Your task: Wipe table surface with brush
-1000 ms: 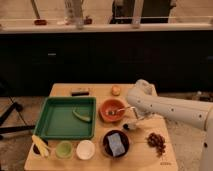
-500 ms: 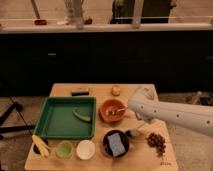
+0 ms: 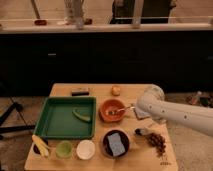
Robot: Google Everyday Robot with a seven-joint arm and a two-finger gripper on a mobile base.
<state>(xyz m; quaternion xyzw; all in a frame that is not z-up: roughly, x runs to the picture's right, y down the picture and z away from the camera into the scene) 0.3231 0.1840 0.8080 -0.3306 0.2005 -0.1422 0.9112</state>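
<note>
The table surface is a light tan wooden top crowded with dishes. My white arm reaches in from the right over its right side. The gripper hangs below the arm's rounded end, just right of the orange bowl. A small dark rounded shape is held by the gripper over the wood under the arm, beside the grapes. It looks like the brush's head. A white handle shows, reaching right from the head below the arm.
A metal spoon rests in the orange bowl. A green tray holding a green piece sits left. Along the front stand a banana, green cup, white cup and dark bowl. A black bar and small orange fruit lie at the back.
The arm's rounded end has shifted slightly right and toward the table's front. Nothing on the table has moved.
</note>
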